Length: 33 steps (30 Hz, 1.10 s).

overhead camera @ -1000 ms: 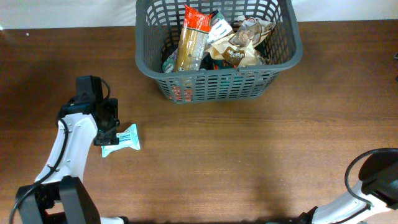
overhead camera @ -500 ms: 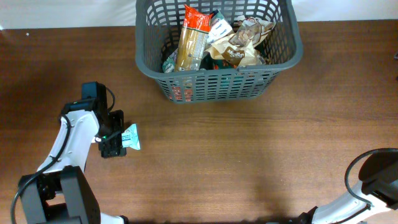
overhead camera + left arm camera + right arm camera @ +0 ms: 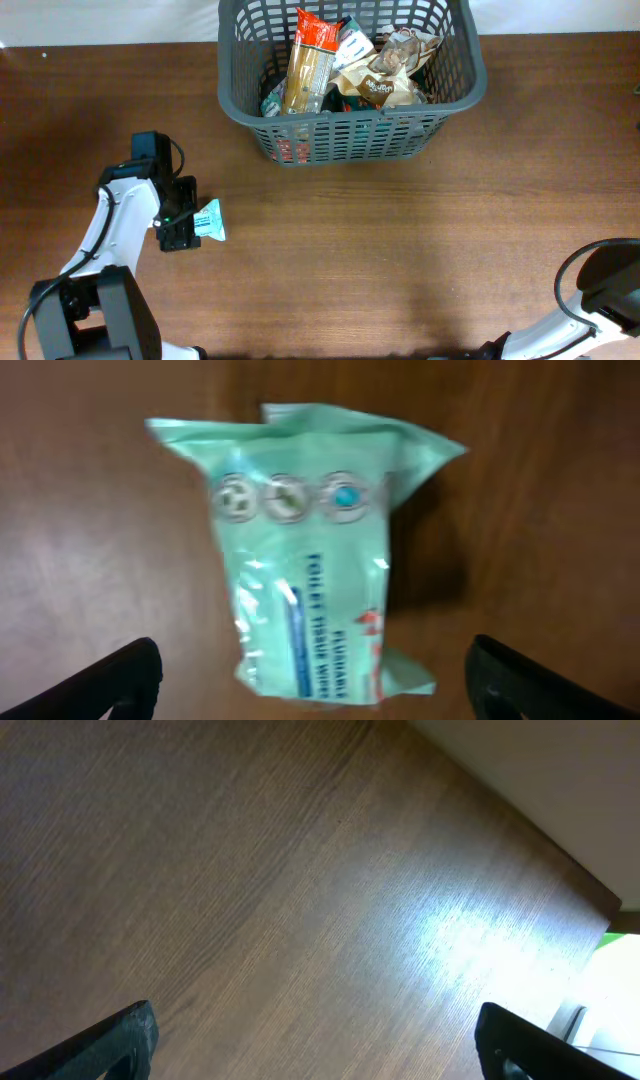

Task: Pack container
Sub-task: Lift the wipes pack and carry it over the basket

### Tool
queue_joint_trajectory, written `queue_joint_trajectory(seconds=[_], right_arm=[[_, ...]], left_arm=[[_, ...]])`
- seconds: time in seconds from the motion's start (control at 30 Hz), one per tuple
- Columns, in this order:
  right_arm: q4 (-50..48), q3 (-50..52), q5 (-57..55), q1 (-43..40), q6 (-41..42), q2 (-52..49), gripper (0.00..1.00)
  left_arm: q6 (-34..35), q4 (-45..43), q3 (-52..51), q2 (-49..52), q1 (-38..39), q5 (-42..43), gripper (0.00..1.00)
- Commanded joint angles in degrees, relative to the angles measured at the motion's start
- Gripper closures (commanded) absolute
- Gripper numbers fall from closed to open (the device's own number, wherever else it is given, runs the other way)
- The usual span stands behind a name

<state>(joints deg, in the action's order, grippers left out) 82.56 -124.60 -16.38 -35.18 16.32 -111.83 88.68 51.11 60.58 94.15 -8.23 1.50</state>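
Note:
The dark grey slotted container (image 3: pixel 455 95) stands at the back middle of the table and holds several packets, among them a tall orange one (image 3: pixel 308 62) and a tan one (image 3: pixel 382 82). A mint-green tissue-wipes packet (image 3: pixel 209 222) lies flat on the table at the left. It fills the left wrist view (image 3: pixel 310 550). My left gripper (image 3: pixel 180 228) is over its left end, open, with a finger on each side of it (image 3: pixel 315 685); I cannot tell if they touch. My right gripper (image 3: pixel 315 1050) is open and empty over bare wood.
The right arm's base (image 3: pixel 605 285) sits at the table's front right corner. The table's edge and a pale wall (image 3: pixel 560 790) show in the right wrist view. Bare brown wood lies between the packet and the container.
My left gripper has moved toward the front and right, from beside the packet to over its left end. It is still moving slowly. The packet has not moved.

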Motion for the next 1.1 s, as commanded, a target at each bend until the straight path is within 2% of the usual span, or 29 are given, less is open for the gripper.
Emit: queue_joint_trajectory(seconds=[0.0, 0.3, 0.53, 0.63, 0.73, 0.83, 0.97, 1.07], right_arm=[[-0.11, 0.11, -0.09, -0.09, 0.52, 0.72, 0.01], [-0.13, 0.11, -0.09, -0.09, 0.52, 0.72, 0.01], [-0.13, 0.11, -0.09, -0.09, 0.52, 0.7, 0.01], [-0.13, 0.11, -0.09, -0.09, 0.52, 0.7, 0.01], [-0.13, 0.11, -0.09, -0.09, 0.52, 0.72, 0.01], [-0.13, 0.11, -0.09, -0.09, 0.52, 0.72, 0.01], [-0.11, 0.11, -0.09, -0.09, 0.52, 0.72, 0.01], [-0.13, 0.11, -0.09, -0.09, 0.52, 0.72, 0.01]], left_arm=[[-1.53, -1.44, -2.56, 0.79, -0.26, 0.04, 0.09], [-0.68, -5.7, -8.31, 0.79, -0.26, 1.6, 0.11], [-0.68, -5.73, -8.33, 0.79, -0.26, 1.09, 0.6], [-0.7, -5.73, -8.33, 0.79, -0.26, 1.11, 0.98], [-0.76, -5.88, -8.31, 0.76, -0.26, 1.11, 0.98], [-4.55, -10.19, -8.28, 0.74, -0.26, 1.42, 0.98], [-14.45, -22.08, -6.67, 0.66, -0.26, 4.46, 0.98], [-21.31, -25.9, -2.16, 0.66, -0.24, 5.38, 0.98]])
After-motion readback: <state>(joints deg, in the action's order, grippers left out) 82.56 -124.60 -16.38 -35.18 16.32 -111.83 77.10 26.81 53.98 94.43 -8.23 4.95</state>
